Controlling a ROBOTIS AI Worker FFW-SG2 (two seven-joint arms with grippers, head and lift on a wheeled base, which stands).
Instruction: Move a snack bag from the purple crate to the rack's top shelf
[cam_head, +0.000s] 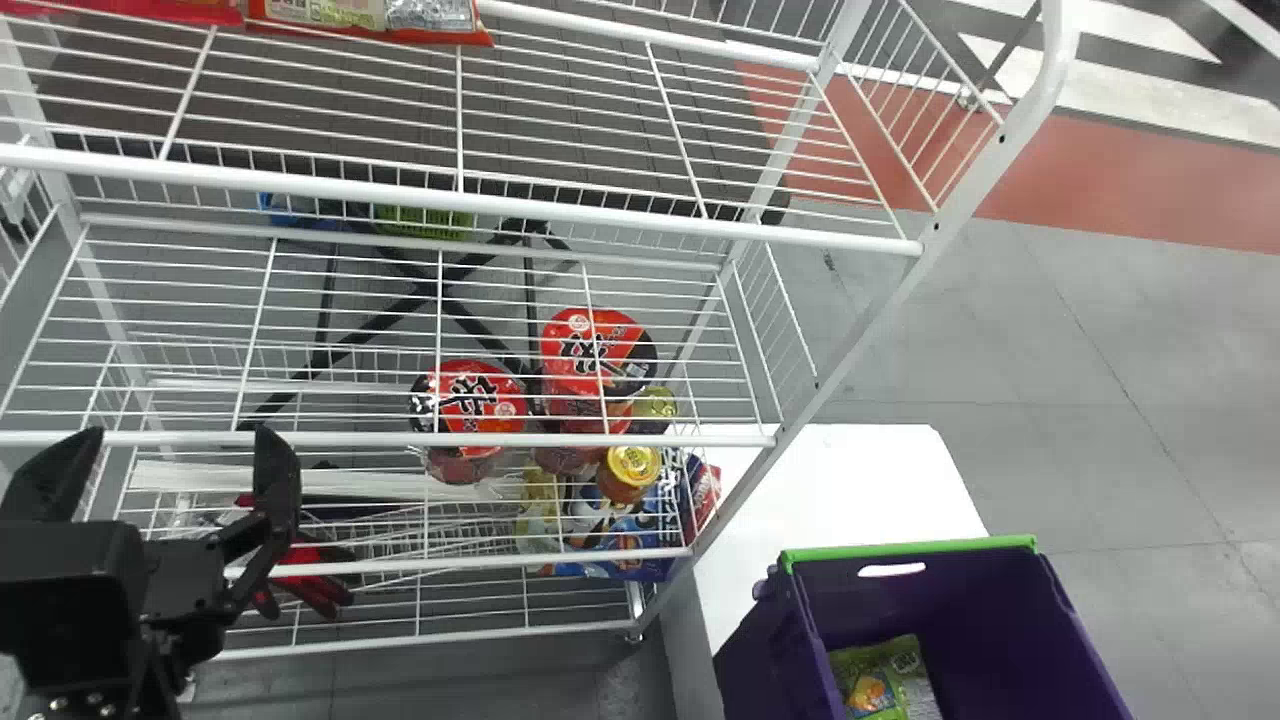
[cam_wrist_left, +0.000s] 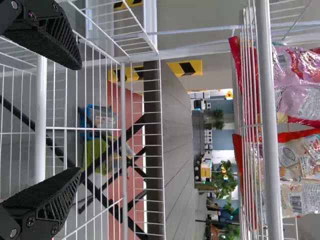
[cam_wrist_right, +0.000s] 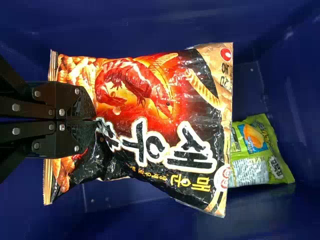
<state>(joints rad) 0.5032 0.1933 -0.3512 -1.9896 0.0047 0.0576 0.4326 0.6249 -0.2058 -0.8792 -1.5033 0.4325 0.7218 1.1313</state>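
Observation:
On the head view's left side my left gripper (cam_head: 170, 490) is parked in front of the rack, its two fingers wide apart; the left wrist view shows this gripper (cam_wrist_left: 75, 120) open, holding nothing. Inside the purple crate (cam_head: 960, 630), in the right wrist view, my right gripper (cam_wrist_right: 95, 120) is closed on a black and red snack bag (cam_wrist_right: 160, 125), pinching its film near one end. A green snack bag (cam_wrist_right: 257, 152) lies beyond it in the crate, and the head view shows this green bag (cam_head: 880, 680) too. The rack's top shelf (cam_head: 460, 190) is at the head view's upper part.
Red-edged packs (cam_head: 370, 15) lie on the top shelf toward the left. Noodle cups (cam_head: 480, 400) and a yellow-lidded jar (cam_head: 630, 470) stand lower on the rack. Blue bags (cam_head: 620, 540) sit low near its right post. A white table (cam_head: 850, 480) is beside the crate.

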